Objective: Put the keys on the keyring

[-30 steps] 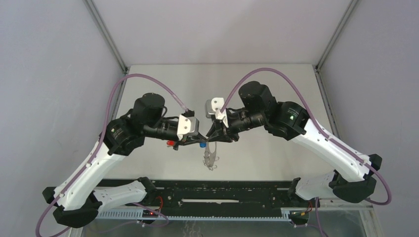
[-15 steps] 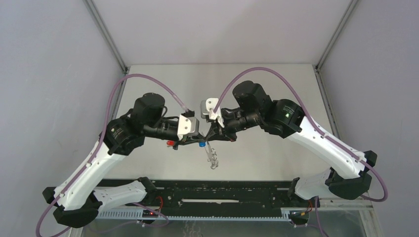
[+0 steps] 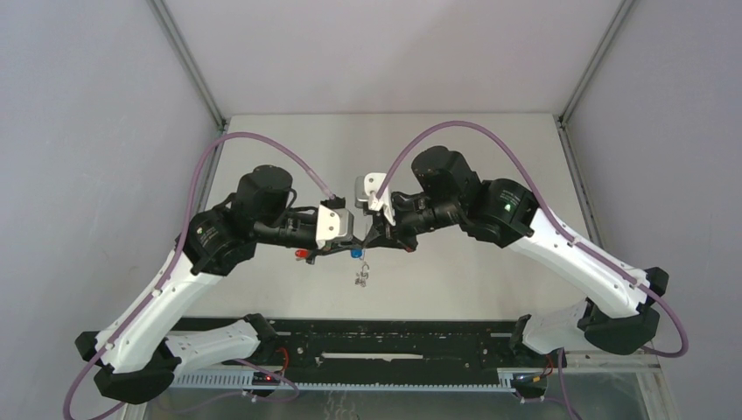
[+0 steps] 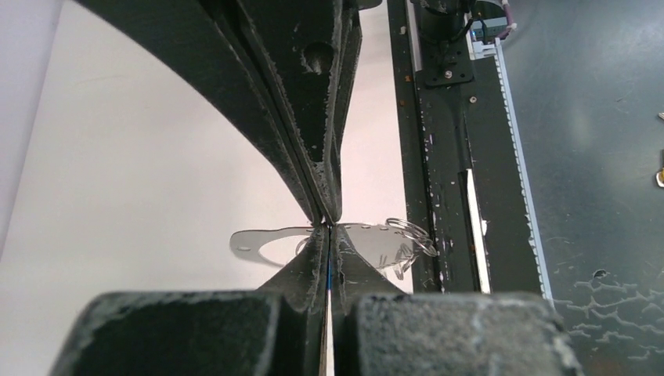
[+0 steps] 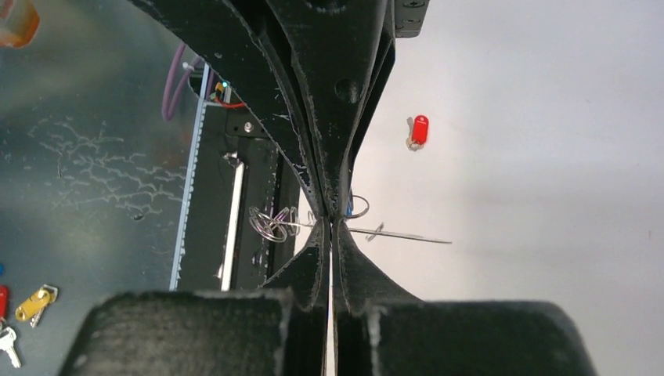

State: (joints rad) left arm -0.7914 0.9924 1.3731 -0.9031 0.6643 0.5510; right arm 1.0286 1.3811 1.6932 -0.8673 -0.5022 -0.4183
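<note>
Both grippers meet tip to tip above the middle of the table. My left gripper (image 3: pixel 350 251) (image 4: pixel 330 235) is shut on the blue key (image 3: pixel 356 253), which shows as a thin blue sliver (image 4: pixel 330 276) between the pads. My right gripper (image 3: pixel 371 245) (image 5: pixel 332 223) is shut on the rim of the keyring (image 3: pixel 360 276) (image 4: pixel 258 241). In the right wrist view the keyring (image 5: pixel 407 236) shows edge-on, with small wire loops bunched at one end. The red key (image 3: pixel 302 255) (image 5: pixel 420 130) lies on the table by itself, just left of the left gripper's fingers.
A black rail (image 3: pixel 394 337) runs along the table's near edge between the arm bases. Beyond that edge, on the dark floor, lie a yellow-headed key (image 5: pixel 35 301) and other loose keys. Grey walls close in both sides and the back.
The right gripper's jaws have closed on the keyring. The keyring has swung left and upward, and now hangs shorter under the fingertips. The left gripper has kept still.
</note>
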